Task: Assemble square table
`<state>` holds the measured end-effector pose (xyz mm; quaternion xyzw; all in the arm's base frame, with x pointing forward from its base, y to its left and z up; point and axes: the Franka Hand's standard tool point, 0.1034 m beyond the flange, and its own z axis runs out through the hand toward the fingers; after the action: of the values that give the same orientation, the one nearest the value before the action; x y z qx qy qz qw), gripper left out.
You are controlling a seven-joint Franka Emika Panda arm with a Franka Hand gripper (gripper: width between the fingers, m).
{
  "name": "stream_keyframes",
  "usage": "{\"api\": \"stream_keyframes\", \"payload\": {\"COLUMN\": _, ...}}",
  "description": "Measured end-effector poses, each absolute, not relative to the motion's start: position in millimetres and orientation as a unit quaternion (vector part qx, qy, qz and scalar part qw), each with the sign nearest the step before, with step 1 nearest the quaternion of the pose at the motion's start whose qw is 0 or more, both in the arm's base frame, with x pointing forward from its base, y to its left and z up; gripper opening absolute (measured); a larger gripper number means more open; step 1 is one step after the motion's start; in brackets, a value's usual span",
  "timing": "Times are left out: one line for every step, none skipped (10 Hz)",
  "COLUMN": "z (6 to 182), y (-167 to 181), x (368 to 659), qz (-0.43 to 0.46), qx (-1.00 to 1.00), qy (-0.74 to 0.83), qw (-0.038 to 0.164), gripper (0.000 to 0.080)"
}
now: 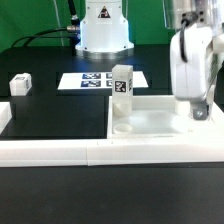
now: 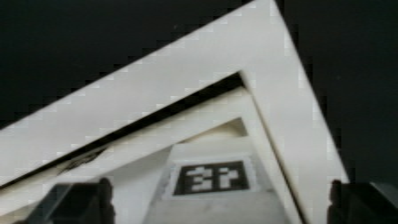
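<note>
My claw (image 1: 200, 108) hangs open and empty above the square tabletop (image 1: 160, 118), which lies flat in the corner of the white border rails (image 1: 60, 148) at the exterior view's right. One leg (image 1: 122, 82) stands upright on the tabletop's far edge, and another by my claw; another leg (image 1: 20, 84) lies well apart on the black surface (image 1: 60, 110). I judge I'm still busy with the leg at the tabletop's right corner. Beyond lies the marker board (image 1: 98, 80).

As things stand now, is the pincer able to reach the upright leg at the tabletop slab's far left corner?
Probably yes. The upright leg stands on the slab, apart from the one by the pincer, and the pincer hangs above the same slab, toward the exterior view's right.
</note>
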<state>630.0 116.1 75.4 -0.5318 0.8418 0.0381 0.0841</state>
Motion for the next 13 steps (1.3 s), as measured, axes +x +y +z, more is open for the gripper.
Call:
{"api": "stream_keyframes", "payload": {"z": 97.4, "y": 117, "x": 625, "qz": 0.036, "qx": -0.539, "qy": 0.836, "qw": 0.098, "gripper": 0.0643}}
{"api": "stream_keyframes", "payload": {"z": 110.8, "y": 116, "x": 619, "qz": 0.037, "qx": -0.549, "qy": 0.829, "qw": 0.104, "gripper": 0.0648}}
{"api": "stream_keyframes", "payload": {"z": 123.8, "y": 113, "x": 618, "qz": 0.034, "qx": -0.561, "qy": 0.820, "qw": 0.112, "gripper": 0.0648}}
{"api": "stream_keyframes", "payload": {"z": 143.9, "y": 103, "x": 618, "qz": 0.033, "qx": -0.580, "qy": 0.805, "qw": 0.120, "gripper": 0.0649}}
{"api": "stream_keyframes", "payload": {"z": 141.4, "y": 103, "x": 617, "qz": 0.031, "qx": -0.578, "qy": 0.807, "qw": 0.119, "gripper": 0.0649}}
{"api": "stream_keyframes", "payload": {"z": 136.4, "y": 104, "x": 616, "qz": 0.032, "qx": -0.581, "qy": 0.805, "qw": 0.115, "gripper": 0.0649}}
{"api": "stream_keyframes", "payload": {"z": 137.1, "y": 104, "x": 616, "qz": 0.032, "qx": -0.581, "qy": 0.805, "qw": 0.116, "gripper": 0.0649}}
{"api": "stream_keyframes", "payload": {"z": 136.7, "y": 105, "x": 616, "qz": 0.032, "qx": -0.581, "qy": 0.805, "qw": 0.115, "gripper": 0.0649}}
{"api": "stream_keyframes", "payload": {"z": 136.5, "y": 105, "x": 616, "qz": 0.032, "qx": -0.582, "qy": 0.805, "qw": 0.115, "gripper": 0.0649}}
{"api": "stream_keyframes", "payload": {"z": 136.3, "y": 105, "x": 616, "qz": 0.032, "qx": -0.582, "qy": 0.805, "qw": 0.115, "gripper": 0.0649}}
{"api": "stream_keyframes", "payload": {"z": 136.1, "y": 105, "x": 616, "qz": 0.032, "qx": -0.586, "qy": 0.802, "qw": 0.115, "gripper": 0.0649}}
{"api": "stream_keyframes", "payload": {"z": 136.4, "y": 103, "x": 616, "qz": 0.029, "qx": -0.603, "qy": 0.789, "qw": 0.116, "gripper": 0.0649}}
{"api": "stream_keyframes", "payload": {"z": 140.0, "y": 90, "x": 609, "qz": 0.022, "qx": -0.627, "qy": 0.769, "qw": 0.122, "gripper": 0.0649}}
